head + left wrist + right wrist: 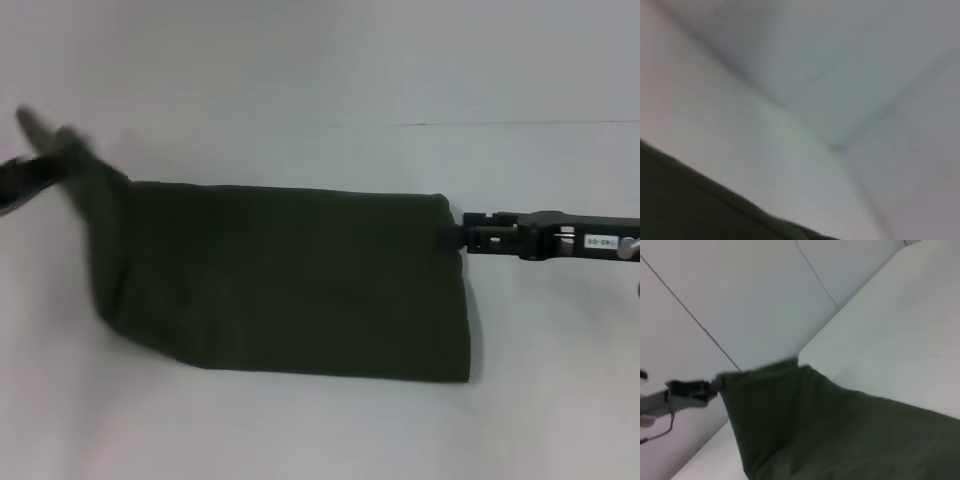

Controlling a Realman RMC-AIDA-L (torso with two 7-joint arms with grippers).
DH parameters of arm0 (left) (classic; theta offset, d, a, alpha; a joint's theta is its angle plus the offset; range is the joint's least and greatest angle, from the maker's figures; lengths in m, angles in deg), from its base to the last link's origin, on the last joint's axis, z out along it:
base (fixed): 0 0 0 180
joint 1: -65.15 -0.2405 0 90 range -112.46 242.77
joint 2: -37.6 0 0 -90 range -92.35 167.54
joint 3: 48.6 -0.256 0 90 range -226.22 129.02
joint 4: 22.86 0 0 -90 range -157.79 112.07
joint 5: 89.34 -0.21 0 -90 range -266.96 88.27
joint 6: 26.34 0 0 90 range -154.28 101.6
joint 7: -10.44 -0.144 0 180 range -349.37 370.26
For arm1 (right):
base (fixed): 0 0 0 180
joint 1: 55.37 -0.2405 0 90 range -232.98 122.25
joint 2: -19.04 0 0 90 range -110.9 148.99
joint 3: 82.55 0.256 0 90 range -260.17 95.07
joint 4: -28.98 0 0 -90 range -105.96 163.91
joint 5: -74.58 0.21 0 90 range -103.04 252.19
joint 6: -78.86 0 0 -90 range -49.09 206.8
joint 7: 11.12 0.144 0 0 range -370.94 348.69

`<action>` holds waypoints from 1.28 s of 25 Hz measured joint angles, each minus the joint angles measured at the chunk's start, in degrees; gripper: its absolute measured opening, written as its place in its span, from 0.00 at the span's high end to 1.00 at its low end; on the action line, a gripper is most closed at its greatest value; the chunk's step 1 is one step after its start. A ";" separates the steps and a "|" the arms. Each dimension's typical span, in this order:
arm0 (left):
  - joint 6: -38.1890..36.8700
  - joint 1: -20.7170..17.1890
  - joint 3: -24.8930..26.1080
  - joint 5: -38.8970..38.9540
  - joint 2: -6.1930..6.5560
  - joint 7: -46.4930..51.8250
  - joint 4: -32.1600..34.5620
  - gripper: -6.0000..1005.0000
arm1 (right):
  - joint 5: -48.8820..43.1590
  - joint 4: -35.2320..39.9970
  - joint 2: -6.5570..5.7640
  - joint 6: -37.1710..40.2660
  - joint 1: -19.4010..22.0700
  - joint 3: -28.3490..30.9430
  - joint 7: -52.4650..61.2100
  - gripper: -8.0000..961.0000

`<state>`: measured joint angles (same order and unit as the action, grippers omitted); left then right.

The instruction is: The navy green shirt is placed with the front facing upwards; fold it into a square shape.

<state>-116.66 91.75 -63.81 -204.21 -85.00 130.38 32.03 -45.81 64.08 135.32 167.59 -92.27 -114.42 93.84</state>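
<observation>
Folding looks part-done: the shirt point(290, 285) lies on the table point(300, 430) as a dark olive band, long axis running left-right across the middle, no lettering showing on the upper face. Near edge of the band sits flat and fairly straight, running toward the table's right side; the near-left corner is pulled in and slopes upward. Right gripper point(452, 234) is at the shirt's far-right corner, arm coming in level from the right edge of the table, tips above the cloth; I cannot tell for sure whether the jaws are closed on that corner. Left gripper point(70, 150) is at the far-left end, raised off the table, with the shirt's left end drawn up to it in a tapering peak, so my read is it's clamped on the shirt. The right wrist view backs that up: the left gripper point(715, 385) sits at the lifted corner with the cloth hanging down from it. Left wrist view shows only a dark strip of the shirt point(690, 205) at one edge and blurred pale surfaces beyond, no fingers. Key relation: the left gripper holds the left end and the right one is over the right end, with the shirt's body lying between them and toward the near edge. Left end is up, right end is low, so the band is uneven. Judgement: next fold likely carries left end over toward right, along the long axis. Risk: cloth slipping or skewing.
</observation>
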 joint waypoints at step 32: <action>-5.75 9.64 -4.84 14.64 -1.84 -58.74 -58.42 0.58 | 0.82 0.43 -5.79 -2.34 5.18 -1.27 7.04 0.10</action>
<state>-122.41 101.38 -68.65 -189.57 -86.85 71.64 -26.39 -45.00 64.52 129.52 165.25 -87.09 -115.68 100.88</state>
